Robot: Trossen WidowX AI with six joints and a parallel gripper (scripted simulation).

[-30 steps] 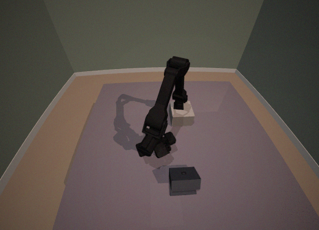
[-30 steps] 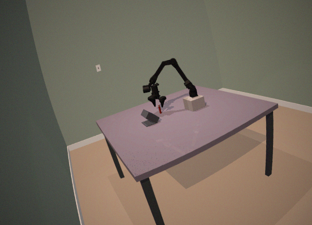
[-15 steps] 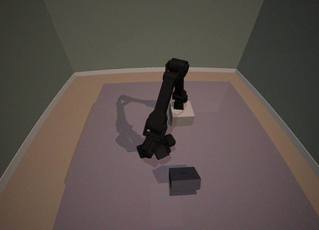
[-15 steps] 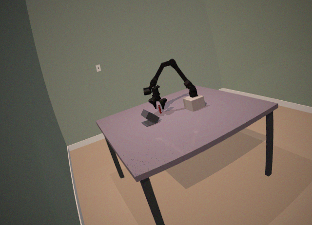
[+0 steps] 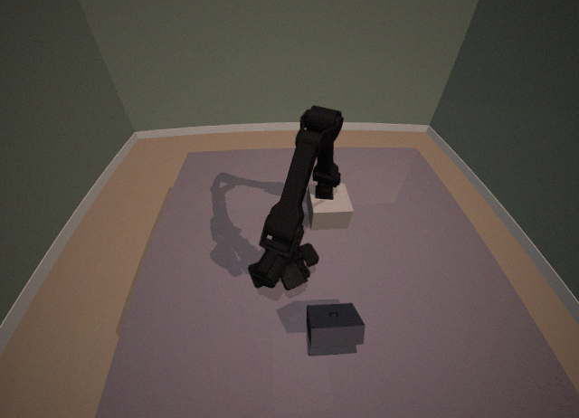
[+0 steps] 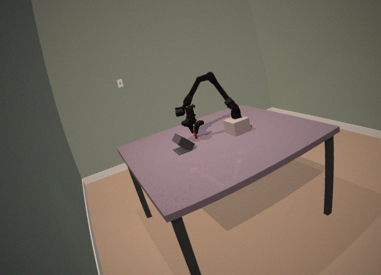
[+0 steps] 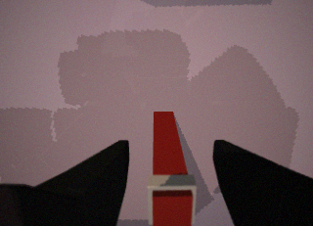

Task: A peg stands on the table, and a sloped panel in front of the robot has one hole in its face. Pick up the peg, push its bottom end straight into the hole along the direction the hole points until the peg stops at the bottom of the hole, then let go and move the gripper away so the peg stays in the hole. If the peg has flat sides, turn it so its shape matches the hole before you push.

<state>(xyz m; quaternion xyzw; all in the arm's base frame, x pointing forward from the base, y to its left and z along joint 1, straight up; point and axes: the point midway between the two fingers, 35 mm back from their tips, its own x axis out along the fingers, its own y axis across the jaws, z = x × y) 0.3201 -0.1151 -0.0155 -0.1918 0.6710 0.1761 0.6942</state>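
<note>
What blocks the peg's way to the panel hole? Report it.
Nothing visible. The red peg stands between the gripper fingers, not yet clamped; only bare table separates it from the sloped panel and its hole.

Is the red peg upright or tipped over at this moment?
Upright. In the wrist view the peg stands on end on the table, its square top facing the camera between the claw fingers, with gaps either side.
</note>
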